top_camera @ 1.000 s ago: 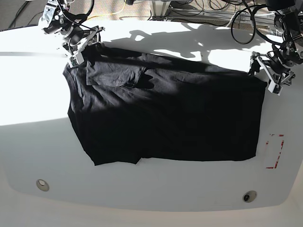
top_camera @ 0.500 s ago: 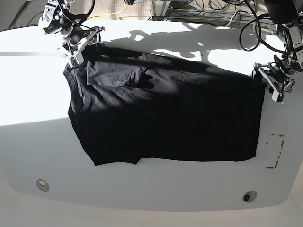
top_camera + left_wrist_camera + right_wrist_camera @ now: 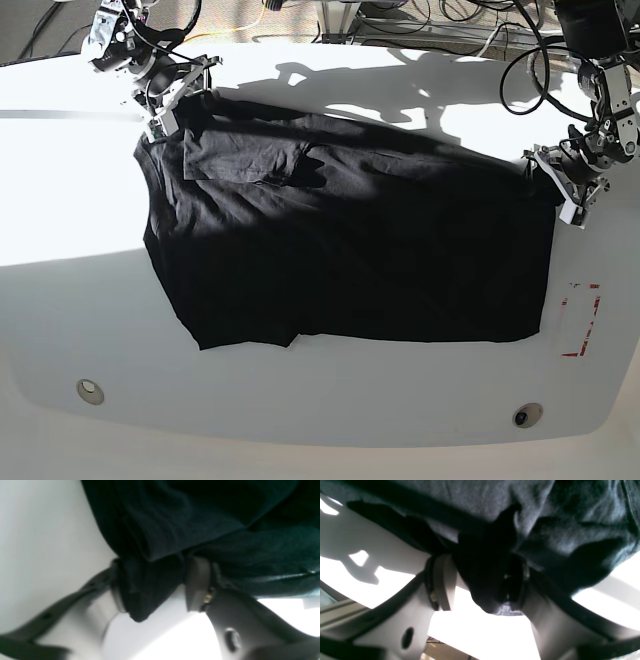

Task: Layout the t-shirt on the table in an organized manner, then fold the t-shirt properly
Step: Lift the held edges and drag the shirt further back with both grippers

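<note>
The black t-shirt [image 3: 350, 250] lies spread across the white table [image 3: 80, 300] with no print showing. One flap [image 3: 245, 155] is folded over near its far left corner. My right gripper [image 3: 172, 108] is at that far left corner. In the right wrist view it [image 3: 482, 585] is shut on a bunch of the t-shirt [image 3: 570, 530]. My left gripper [image 3: 553, 183] is at the shirt's far right corner. In the left wrist view it [image 3: 152, 592] is shut on a fold of the t-shirt [image 3: 200, 517].
A red dashed rectangle mark [image 3: 580, 320] lies just right of the shirt. Two metal discs [image 3: 90, 391] [image 3: 526, 414] sit near the table's front edge. Cables [image 3: 450, 15] lie behind the far edge.
My left gripper has moved inward from beside the shirt onto its far right corner and closed on the cloth. My right gripper has stayed at the far left corner.
</note>
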You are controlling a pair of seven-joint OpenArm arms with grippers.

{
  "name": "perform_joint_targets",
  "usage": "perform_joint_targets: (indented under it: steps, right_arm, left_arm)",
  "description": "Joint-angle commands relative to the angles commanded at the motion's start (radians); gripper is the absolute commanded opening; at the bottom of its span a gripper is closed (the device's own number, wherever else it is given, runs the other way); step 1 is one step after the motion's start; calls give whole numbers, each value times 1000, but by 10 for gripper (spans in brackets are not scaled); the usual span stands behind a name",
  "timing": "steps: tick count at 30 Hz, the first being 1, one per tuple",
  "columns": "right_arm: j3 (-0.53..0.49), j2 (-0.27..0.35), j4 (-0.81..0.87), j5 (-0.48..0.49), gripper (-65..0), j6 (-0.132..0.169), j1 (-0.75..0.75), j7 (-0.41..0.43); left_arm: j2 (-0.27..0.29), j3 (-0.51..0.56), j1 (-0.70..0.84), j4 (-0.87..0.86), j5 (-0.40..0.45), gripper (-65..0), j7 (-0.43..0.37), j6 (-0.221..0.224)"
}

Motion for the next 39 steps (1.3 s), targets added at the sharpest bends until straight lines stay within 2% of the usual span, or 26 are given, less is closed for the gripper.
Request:
perform_joint_targets:
  steps: [2,3,5,11,16,22,25,29,39]
  right_arm:
    - [0,0,0,0,-561,0,0,0]
    - [0,0,0,0,-595,0,0,0]
    - [0,5,0,-6,-617,0,0,0]
    - [0,28,3,-54,-615,0,-17,0]
    - [2,46,37,-66,-615,0,-43,-2]
    - [0,63,78,-71,-615,0,-97,-2]
    - [0,91,95,-68,-615,0,-130,-2]
    - [0,100,100,-61,-615,0,-176,-2]
    - [2,98,100,-60,-615,0,-221,-2]
  left_arm:
    - [0,0,9,3,9,-600,17,0]
    - [0,-2,18,8,20,-611,35,0]
    - [0,-5,35,32,38,-612,78,0]
    - [0,-6,129,192,41,-612,199,0]
    - [0,-6,209,315,41,-610,267,0]
    - [3,-6,290,434,41,-540,387,0]
    - [5,-8,322,470,41,-533,434,0]
    - [5,-8,364,493,44,-533,460,0]
    - [5,-34,420,496,48,-531,460,0]
